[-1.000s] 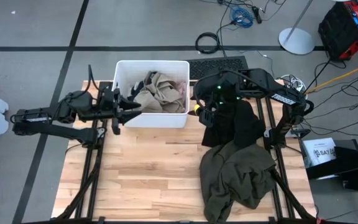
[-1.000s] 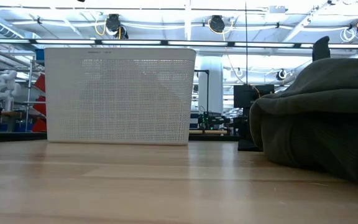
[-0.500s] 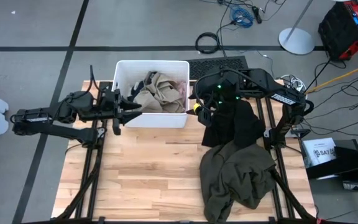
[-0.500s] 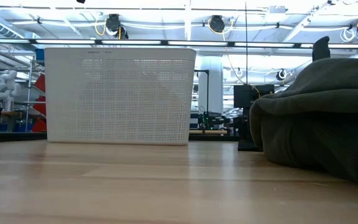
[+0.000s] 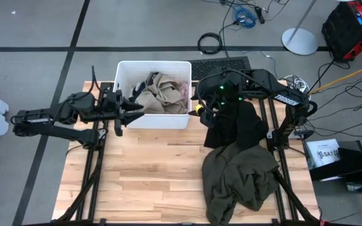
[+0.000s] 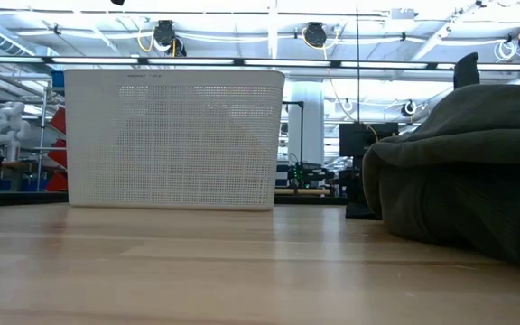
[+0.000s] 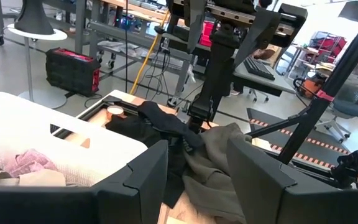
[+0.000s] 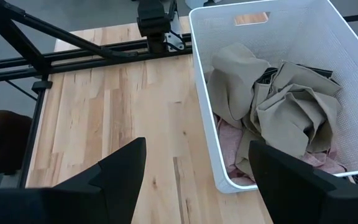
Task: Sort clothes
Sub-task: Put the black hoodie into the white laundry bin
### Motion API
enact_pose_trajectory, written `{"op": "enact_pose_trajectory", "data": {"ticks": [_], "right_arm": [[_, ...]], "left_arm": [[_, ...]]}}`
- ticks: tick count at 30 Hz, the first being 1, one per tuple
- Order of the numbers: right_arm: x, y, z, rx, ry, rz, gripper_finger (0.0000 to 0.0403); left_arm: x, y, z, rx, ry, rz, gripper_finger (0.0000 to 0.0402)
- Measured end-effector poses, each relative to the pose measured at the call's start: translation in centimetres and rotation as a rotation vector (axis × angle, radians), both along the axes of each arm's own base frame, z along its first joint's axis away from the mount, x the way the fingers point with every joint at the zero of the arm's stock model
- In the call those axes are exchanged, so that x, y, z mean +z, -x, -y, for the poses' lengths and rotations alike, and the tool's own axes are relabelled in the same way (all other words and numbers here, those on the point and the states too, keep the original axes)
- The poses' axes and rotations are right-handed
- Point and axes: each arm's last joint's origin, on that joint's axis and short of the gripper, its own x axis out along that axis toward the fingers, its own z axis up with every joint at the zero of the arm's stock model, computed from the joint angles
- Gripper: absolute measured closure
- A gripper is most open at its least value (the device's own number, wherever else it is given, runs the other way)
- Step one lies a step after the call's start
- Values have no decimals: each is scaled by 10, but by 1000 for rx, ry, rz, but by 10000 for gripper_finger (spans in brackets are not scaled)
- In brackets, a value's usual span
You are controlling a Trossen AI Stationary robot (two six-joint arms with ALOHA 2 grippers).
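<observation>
The white bin [image 5: 123, 69] stands at the table's far edge and holds the tan khaki garment [image 8: 272, 99], the pale pink one [image 8: 238, 152] under it, and a dark piece [image 5: 149, 78]. The black garment [image 5: 239, 124] lies on the table right of the bin, with the dark olive garment [image 5: 237, 176] in a heap nearer the front. My left gripper [image 5: 137, 111] hovers open at the bin's near left part. My right gripper [image 5: 198, 110] hovers open and empty beside the bin's right wall, at the black garment's edge.
Bare wooden table [image 5: 149, 169] lies in front of the bin and to the left of the olive heap. In the low view the bin [image 6: 174, 140] stands at the left and the olive heap [image 6: 468, 171] at the right. Metal frame rails [image 5: 93, 163] run along both table sides.
</observation>
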Motion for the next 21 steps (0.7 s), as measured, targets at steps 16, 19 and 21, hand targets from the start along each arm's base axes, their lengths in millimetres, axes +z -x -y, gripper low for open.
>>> {"op": "enact_pose_trajectory", "data": {"ticks": [16,19,21], "right_arm": [[2,-1,-1,-31,-75,28,133],[2,-1,-3,34,-143,26,133],[2,-2,-7,58,-170,26,133]], "left_arm": [[-5,-10,12,-90,-10,-37,228],[-10,-22,27,-179,-30,-77,228],[-14,-30,40,-239,-47,-94,228]]}}
